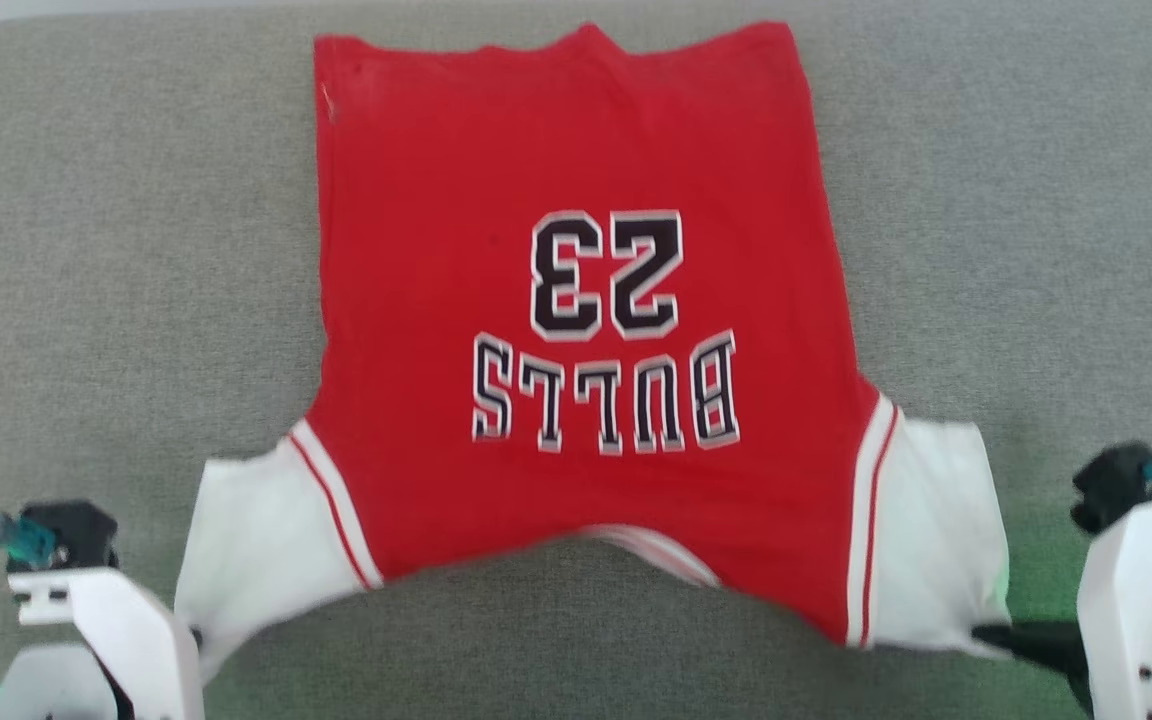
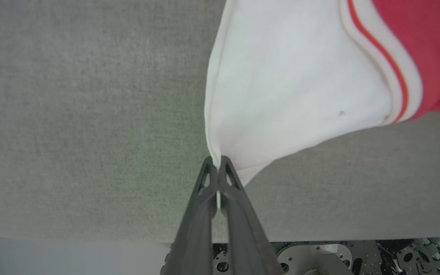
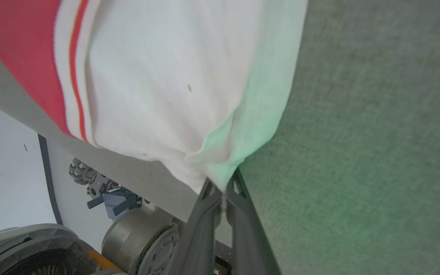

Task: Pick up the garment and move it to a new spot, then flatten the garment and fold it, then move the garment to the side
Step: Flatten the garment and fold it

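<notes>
Between the tips of the left claw (image 2: 215, 163) sits a pinch of white cloth. The jaws are pressed together on the corner of the left sleeve (image 2: 281, 95), and a sliver of white shows down the gap between the fingers. From that pinch the sleeve fans out ahead and to the claw's right, up to a white band with a red stripe (image 2: 392, 72) where the red body begins.

Over to the right claw (image 3: 224, 185), and it's the same story: jaws closed tight on the corner of the right sleeve (image 3: 159, 95). The white cloth bunches into the tips and spreads ahead and to that claw's left. A green tint (image 3: 262, 107) washes the sleeve edge nearest the fingers.

The garment (image 1: 576, 300) itself lies spread on the grey cloth-covered desk (image 1: 86, 250), stretched between the two claws and reaching away beyond them. From the head view the BULLS 23 lettering (image 1: 606, 330) reads upside down. The neckline sits on the claws' side and the hem is at the far end. Between the two grips, the near edge arches away from the robot.

Behind the right claw, past the desk edge, parts of the robot base (image 3: 139, 236) are in sight.
</notes>
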Available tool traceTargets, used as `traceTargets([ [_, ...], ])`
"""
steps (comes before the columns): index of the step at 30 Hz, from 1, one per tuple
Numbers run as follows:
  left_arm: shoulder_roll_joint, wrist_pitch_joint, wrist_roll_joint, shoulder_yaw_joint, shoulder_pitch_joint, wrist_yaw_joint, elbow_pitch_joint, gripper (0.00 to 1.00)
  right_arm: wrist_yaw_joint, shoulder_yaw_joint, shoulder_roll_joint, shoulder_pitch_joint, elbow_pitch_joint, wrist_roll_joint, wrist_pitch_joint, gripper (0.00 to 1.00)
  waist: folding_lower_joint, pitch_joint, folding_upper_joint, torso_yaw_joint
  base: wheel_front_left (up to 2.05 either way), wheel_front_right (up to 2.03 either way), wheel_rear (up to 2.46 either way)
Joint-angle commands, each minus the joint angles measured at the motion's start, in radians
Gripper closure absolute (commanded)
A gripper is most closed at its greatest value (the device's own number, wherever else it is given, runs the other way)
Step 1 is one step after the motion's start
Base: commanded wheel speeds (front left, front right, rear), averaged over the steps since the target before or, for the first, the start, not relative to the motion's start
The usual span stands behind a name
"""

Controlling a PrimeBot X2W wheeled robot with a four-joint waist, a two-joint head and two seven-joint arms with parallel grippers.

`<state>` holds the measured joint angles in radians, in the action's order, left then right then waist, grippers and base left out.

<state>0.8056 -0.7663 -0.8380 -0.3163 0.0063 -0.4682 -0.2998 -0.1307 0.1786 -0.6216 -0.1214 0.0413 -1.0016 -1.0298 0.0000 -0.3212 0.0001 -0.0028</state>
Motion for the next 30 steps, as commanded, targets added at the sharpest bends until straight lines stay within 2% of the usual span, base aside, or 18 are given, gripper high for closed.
traceTargets([
  [1,0.011,-0.009,-0.005,0.003,0.031,-0.016,-0.015,1.00,0.000,-0.020,0.013,0.036,0.018,0.012,-0.027,1.00,0.0000,0.000,-0.0001,0.003,0.00,0.00,0.00],
  [4,0.005,0.017,0.002,0.012,0.050,-0.022,-0.054,1.00,0.000,-0.071,0.052,0.097,0.072,0.045,-0.058,1.00,0.0000,-0.003,-0.0001,0.009,0.00,0.00,0.00],
  [7,-0.015,0.054,0.003,0.004,0.046,0.006,-0.054,1.00,0.000,-0.100,0.096,0.126,0.117,0.102,-0.049,1.00,0.0000,-0.004,-0.0001,0.011,0.00,0.00,0.00],
  [8,-0.021,0.067,0.008,0.002,0.037,0.014,-0.051,1.00,0.000,-0.107,0.108,0.131,0.127,0.123,-0.040,0.64,0.0000,-0.004,-0.0001,0.011,0.00,0.00,0.00],
  [9,-0.032,0.079,0.010,0.000,0.029,0.022,-0.049,1.00,0.000,-0.108,0.120,0.133,0.136,0.143,-0.035,0.12,0.0000,-0.004,-0.0001,0.012,0.00,0.00,0.00],
  [10,-0.042,0.090,0.008,-0.004,0.024,0.032,-0.045,1.00,0.000,-0.116,0.134,0.132,0.146,0.160,-0.027,0.00,0.0000,-0.004,-0.0001,0.013,0.00,0.00,0.00],
  [18,-0.100,0.164,0.024,-0.045,-0.031,0.099,-0.016,1.00,0.000,-0.230,0.196,0.036,0.314,0.303,0.082,0.00,0.0000,-0.019,-0.0001,0.038,0.00,0.00,0.00],
  [21,-0.112,0.175,0.033,-0.056,-0.052,0.111,-0.008,1.00,0.000,-0.251,0.234,-0.039,0.326,0.343,0.144,0.00,0.0000,-0.033,-0.0001,0.051,0.00,0.00,0.00],
  [27,-0.151,0.195,0.044,-0.085,-0.105,0.139,0.009,1.00,0.000,-0.214,0.255,-0.259,0.182,0.421,0.278,0.00,0.0000,-0.073,-0.0001,0.091,0.00,0.00,0.00],
  [30,-0.173,0.205,0.047,-0.103,-0.133,0.158,0.025,1.00,0.000,-0.182,0.230,-0.382,0.060,0.455,0.338,0.00,0.0000,-0.095,-0.0001,0.123,0.00,0.00,0.00],
])
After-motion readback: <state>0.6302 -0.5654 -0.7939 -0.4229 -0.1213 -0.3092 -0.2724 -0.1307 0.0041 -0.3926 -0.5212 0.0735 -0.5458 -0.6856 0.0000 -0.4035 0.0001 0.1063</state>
